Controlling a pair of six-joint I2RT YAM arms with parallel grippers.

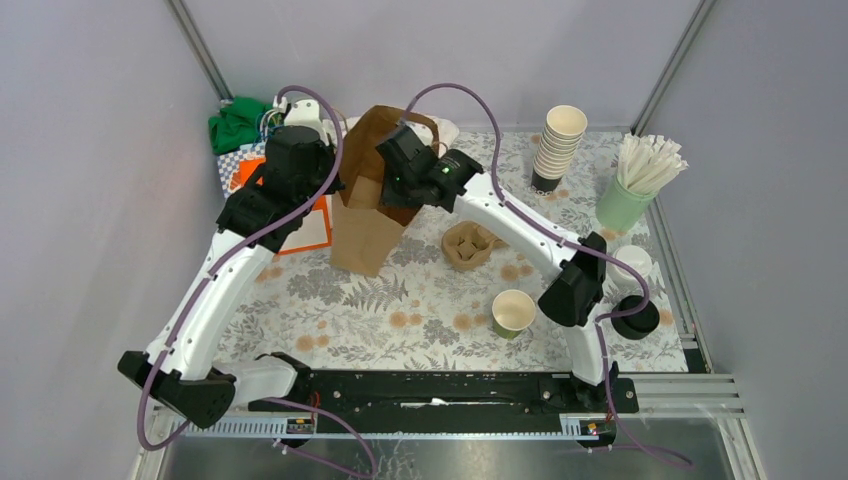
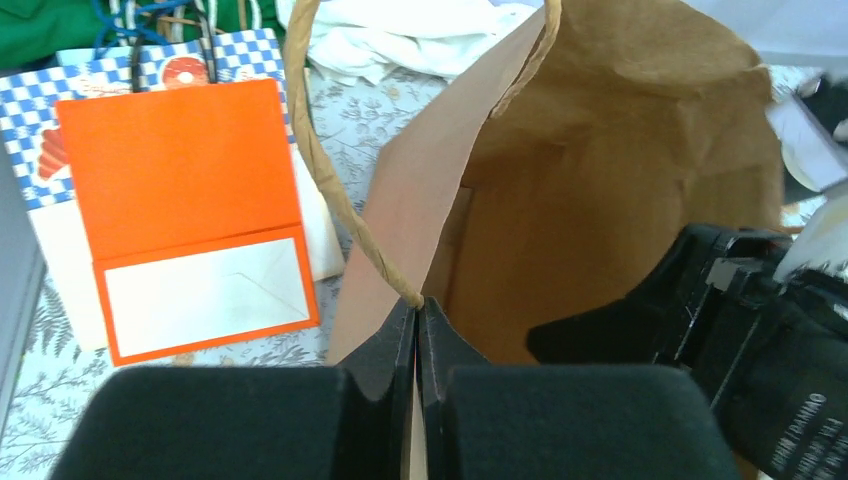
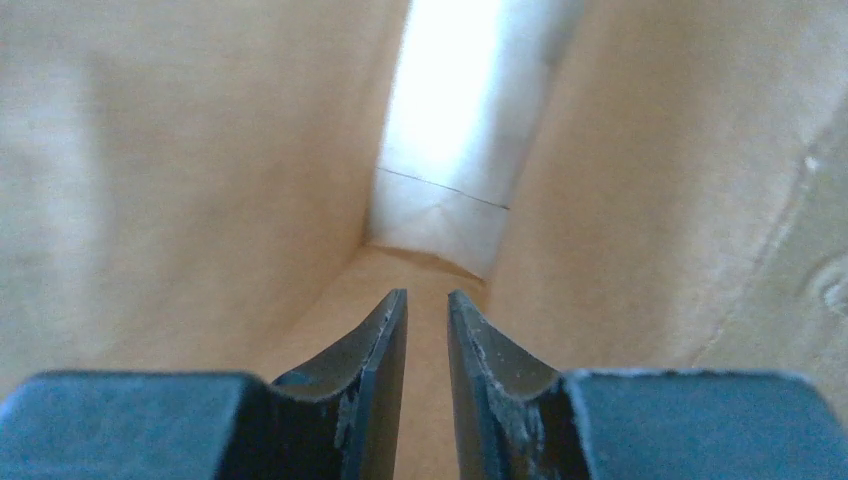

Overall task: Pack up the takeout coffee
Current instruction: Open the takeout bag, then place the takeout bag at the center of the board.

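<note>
Toward the far left corner of the tabletop [image 1: 400,300], a brown paper bag [image 1: 362,228] is stood upright, mouth open. Its rim is pinched by the left gripper [image 2: 418,312], jaws closed on the paper. The right gripper [image 3: 428,300] is held inside the bag, jaws slightly parted with nothing between them; only bare bag walls are shown there. An orange paper bag [image 2: 190,200] is laid flat just left. A cardboard cup carrier [image 1: 470,246] is set just right. Nearer the front edge, a light-green paper cup [image 1: 513,313] is stood uncovered, with a black lid [image 1: 635,318] laid apart by the right edge.
</note>
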